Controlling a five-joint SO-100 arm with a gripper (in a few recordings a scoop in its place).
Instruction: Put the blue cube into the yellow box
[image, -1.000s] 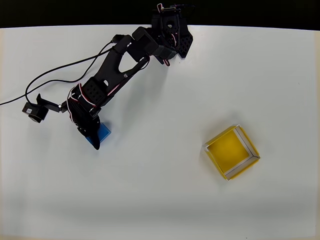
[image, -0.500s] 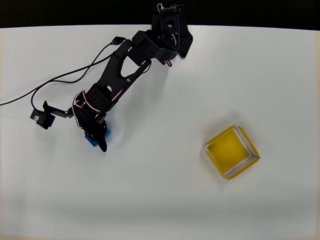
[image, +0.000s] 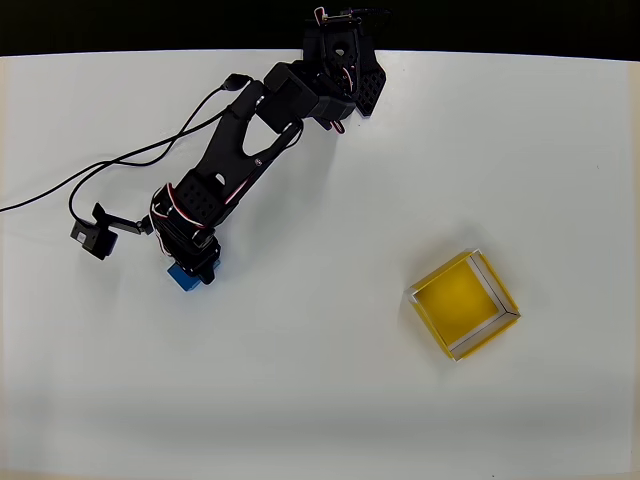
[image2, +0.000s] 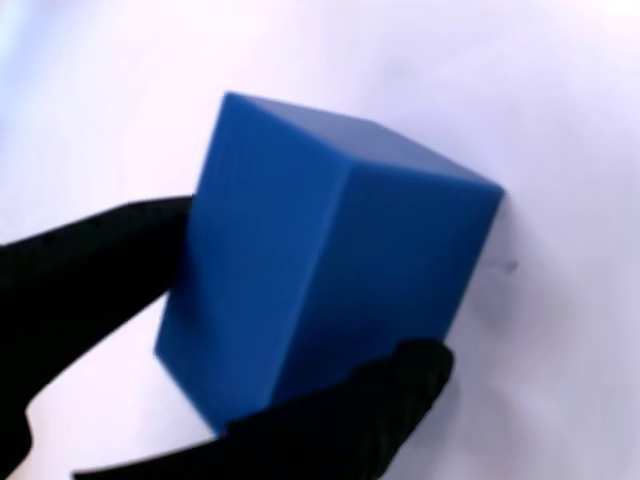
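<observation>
1. Tabletop: plain white surface, black band along the far edge in the overhead view.
2. Black arm: base at top centre of the overhead view, reaching down and to the left. Black cable trails off toward the left edge.
3. Hand: at the arm's low end, left of centre in the overhead view, sitting directly over the cube. In the wrist view the hand is clamped on the blue cube, one black finger pressed against its left face, the other against its lower right edge.
4. Blue cube: mostly covered by the hand from above, a blue corner showing just below it. In the wrist view the blue cube sits tilted between the fingers, white tabletop behind it. Whether it touches the surface, cannot tell.
5. Yellow box: right of centre in the overhead view, turned diagonal to the tabletop edges, yellow floor bare, pale rims on its right sides. Well apart from cube and hand.
6. Small black camera module: sticks out to the left of the hand.
</observation>
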